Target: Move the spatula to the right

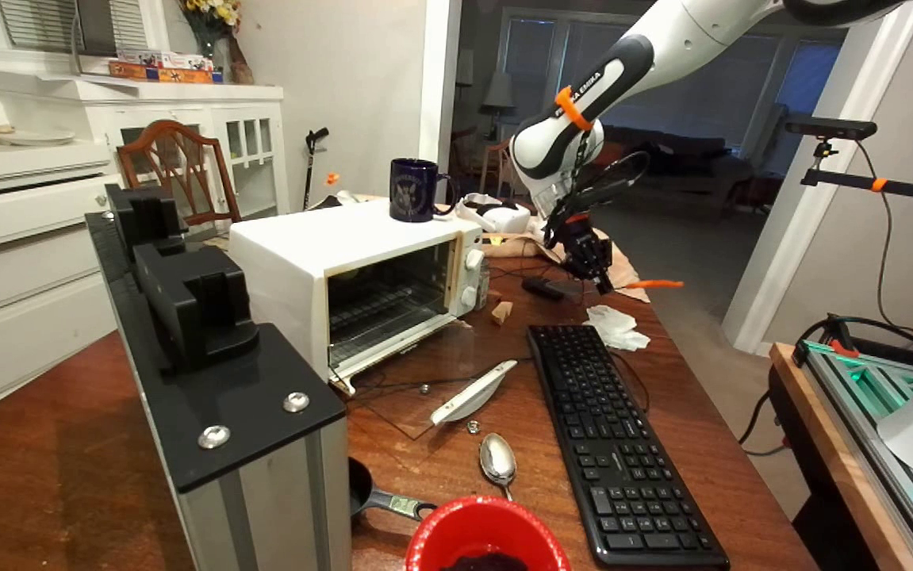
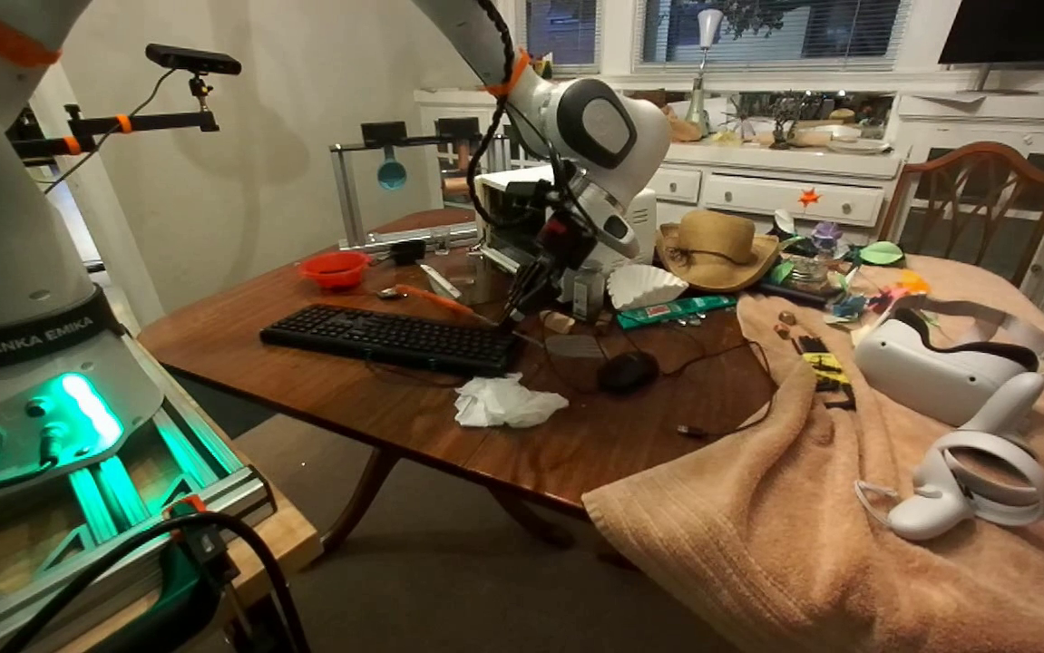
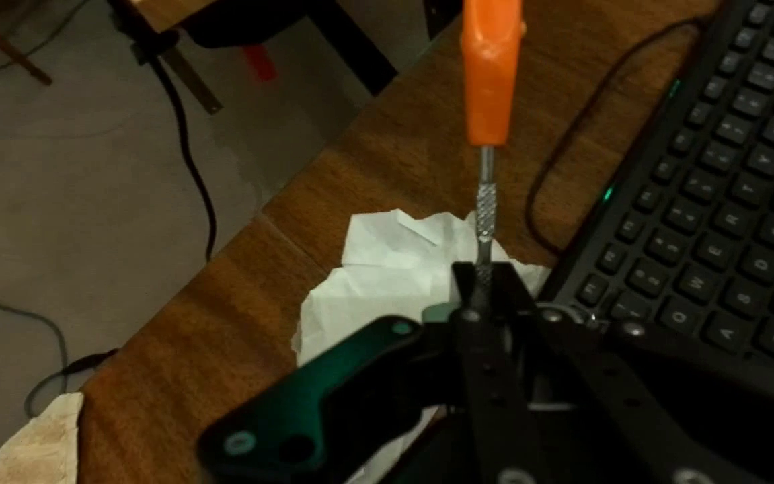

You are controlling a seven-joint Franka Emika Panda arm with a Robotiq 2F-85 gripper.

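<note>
The spatula has an orange handle (image 1: 650,284) and a thin metal shaft. The handle also shows in an exterior view (image 2: 438,301) and at the top of the wrist view (image 3: 492,74). My gripper (image 3: 484,286) is shut on the metal shaft below the handle; its fingers also show in both exterior views (image 1: 604,285) (image 2: 508,319). The spatula appears held above the table, near the end of the keyboard and over the crumpled white paper. A thin grey blade (image 2: 576,345) shows on the far side of the fingers from the handle; the gripper hides it in the wrist view.
A black keyboard (image 1: 615,444) and crumpled white paper (image 2: 508,402) lie near the table edge. A black mouse (image 2: 628,372) and a peach towel (image 2: 712,526) lie nearby. A white toaster oven (image 1: 281,246) bears a blue mug (image 1: 413,190). A spoon (image 1: 497,458) and red bowl (image 1: 488,511) stand farther along.
</note>
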